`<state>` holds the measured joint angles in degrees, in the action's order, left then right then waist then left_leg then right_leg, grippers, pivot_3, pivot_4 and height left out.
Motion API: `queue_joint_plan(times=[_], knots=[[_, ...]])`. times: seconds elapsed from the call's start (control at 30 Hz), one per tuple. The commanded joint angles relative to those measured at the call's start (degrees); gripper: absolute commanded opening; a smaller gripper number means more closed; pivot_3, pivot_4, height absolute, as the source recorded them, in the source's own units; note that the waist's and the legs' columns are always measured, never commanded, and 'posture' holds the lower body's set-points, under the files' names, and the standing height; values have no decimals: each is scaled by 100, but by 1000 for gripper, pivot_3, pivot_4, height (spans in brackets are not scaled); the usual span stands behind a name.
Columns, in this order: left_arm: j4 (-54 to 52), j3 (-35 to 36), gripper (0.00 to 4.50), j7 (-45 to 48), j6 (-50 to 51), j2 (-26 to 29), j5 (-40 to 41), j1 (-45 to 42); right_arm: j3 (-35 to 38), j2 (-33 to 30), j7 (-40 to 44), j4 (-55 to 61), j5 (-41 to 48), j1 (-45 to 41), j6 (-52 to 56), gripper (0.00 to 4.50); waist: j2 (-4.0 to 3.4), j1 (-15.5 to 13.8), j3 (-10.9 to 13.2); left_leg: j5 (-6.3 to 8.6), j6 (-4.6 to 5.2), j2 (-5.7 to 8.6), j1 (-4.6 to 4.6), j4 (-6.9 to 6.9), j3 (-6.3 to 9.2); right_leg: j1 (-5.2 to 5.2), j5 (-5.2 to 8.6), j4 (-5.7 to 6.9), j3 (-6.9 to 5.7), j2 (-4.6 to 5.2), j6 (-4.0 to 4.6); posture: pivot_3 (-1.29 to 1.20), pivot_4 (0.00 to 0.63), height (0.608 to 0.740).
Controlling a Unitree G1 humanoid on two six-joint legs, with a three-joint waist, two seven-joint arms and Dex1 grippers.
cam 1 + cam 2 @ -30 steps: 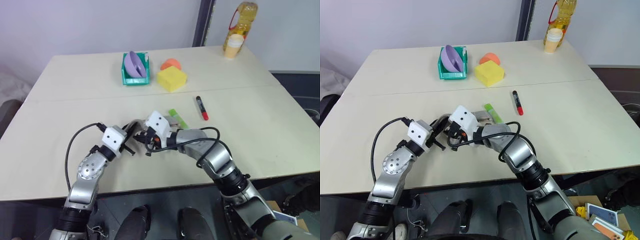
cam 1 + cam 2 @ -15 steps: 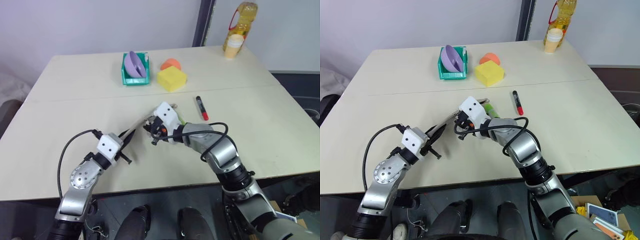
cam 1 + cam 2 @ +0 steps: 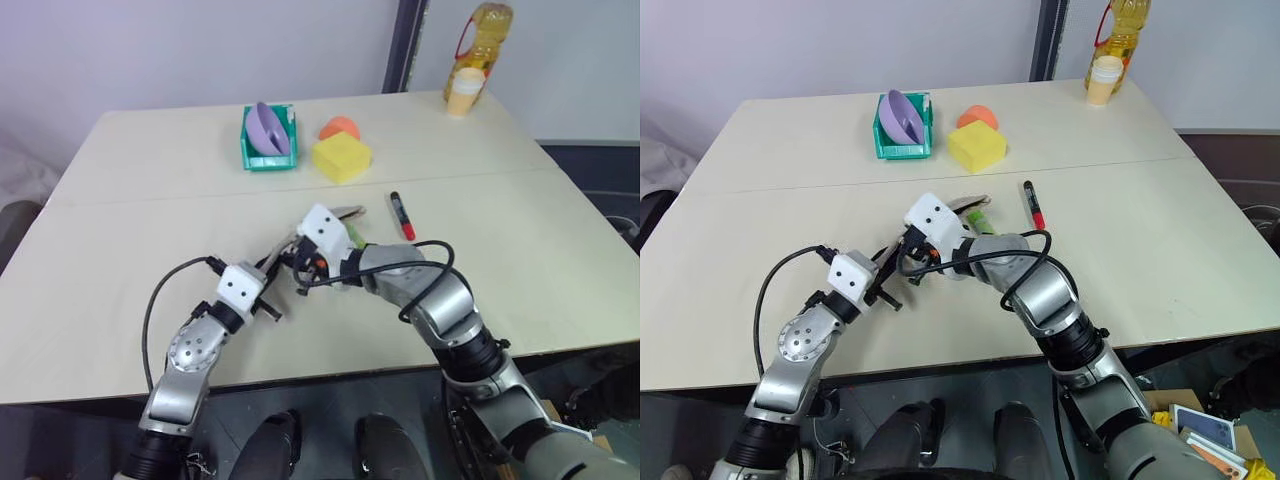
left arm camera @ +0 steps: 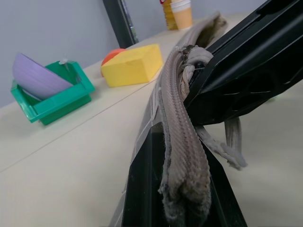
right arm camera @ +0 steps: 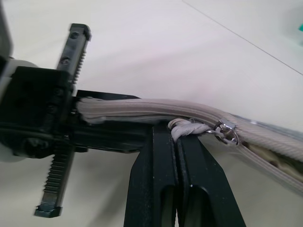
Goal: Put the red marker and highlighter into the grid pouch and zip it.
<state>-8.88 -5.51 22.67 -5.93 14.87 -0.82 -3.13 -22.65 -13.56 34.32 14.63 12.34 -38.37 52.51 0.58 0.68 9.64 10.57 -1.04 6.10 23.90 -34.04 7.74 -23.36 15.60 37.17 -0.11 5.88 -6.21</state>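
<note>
Pouch (image 3: 335, 216) lies mid-table (image 3: 150, 220); marker (image 3: 401, 215) just right of it, highlighter (image 3: 352, 235) beside it, bin (image 3: 268, 140) behind

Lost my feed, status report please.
Left gripper shut on grid pouch end. Right gripper shut on zipper cord. Red marker on table, outside.

I count one grid pouch (image 3: 335, 214), one red marker (image 3: 402, 215), one highlighter (image 3: 351, 235) — and two grippers, left (image 3: 274, 283) and right (image 3: 298, 262). Far side: one green bin (image 3: 270, 148), one purple bowl (image 3: 268, 128), one yellow block (image 3: 341, 158), one orange ball (image 3: 340, 127), one oil bottle (image 3: 483, 30), one paper cup (image 3: 463, 92).
</note>
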Motion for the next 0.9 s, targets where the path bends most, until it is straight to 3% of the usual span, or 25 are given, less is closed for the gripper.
queue_joint_plan(times=[0.03,0.47,0.6,0.7,0.87,0.9], knots=[[25,-197,0,-94,-132,-133,-121,-213,-446,20,352,530,163,-169,-11,10,0,-1,0,0,0,0,0,0,0,1,0,0,0,0,0,0,150,740],[194,-182,0,-26,-255,-329,-3,-340,-709,-251,843,469,164,-383,-96,10,1,-3,0,0,0,0,2,-1,1,0,0,-1,-2,0,0,0,150,740],[75,-80,0,-10,-231,-273,65,-252,-462,-369,770,224,12,-412,-313,10,1,-3,0,0,0,0,2,-2,1,0,0,-1,-2,0,0,0,150,740],[-13,43,0,-18,-182,-181,136,-178,-138,-598,818,116,24,-388,-371,871,1,-2,0,0,0,0,2,-2,0,1,0,-1,-2,0,-1,0,150,740],[-47,302,0,-106,-117,97,52,-127,426,-1281,921,224,78,-102,-461,3162,3,-23,1,0,0,1,8,-10,2,1,0,-3,-5,1,-1,0,150,740],[-43,357,0,-124,-121,168,24,-124,591,-1336,862,168,111,-37,-423,3162,3,-22,1,0,0,2,9,-10,1,1,0,-5,-4,1,-1,0,150,740]])
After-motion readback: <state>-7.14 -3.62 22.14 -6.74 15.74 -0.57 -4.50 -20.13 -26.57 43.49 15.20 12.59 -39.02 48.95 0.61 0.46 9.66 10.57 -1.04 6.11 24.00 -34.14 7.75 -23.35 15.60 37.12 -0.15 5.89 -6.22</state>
